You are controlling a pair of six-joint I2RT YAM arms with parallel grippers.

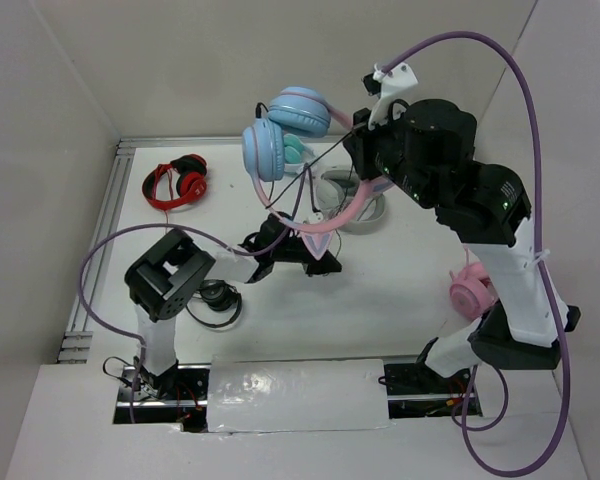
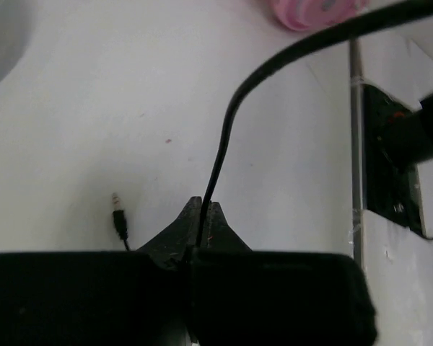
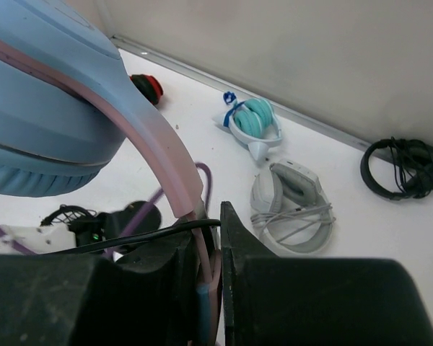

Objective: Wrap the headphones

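Note:
The headphones (image 1: 280, 135) have a pink headband and light blue ear cups, and they hang in the air above the table's far middle. My right gripper (image 1: 364, 150) is shut on the pink headband (image 3: 175, 169). A blue ear cup (image 3: 43, 108) fills the upper left of the right wrist view. The thin black cable (image 1: 305, 190) drops from the cups to my left gripper (image 1: 318, 262), which is shut on it (image 2: 215, 173) just above the table. The cable's plug (image 2: 118, 214) lies on the table beside the left fingers.
Red headphones (image 1: 177, 182) lie at the far left and black ones (image 1: 217, 302) by the left arm. Grey-white headphones (image 1: 358, 208) and teal ones (image 3: 252, 119) lie under the lifted pair. All-pink headphones (image 1: 472, 285) sit by the right arm. Another black pair (image 3: 403, 167) lies by the wall.

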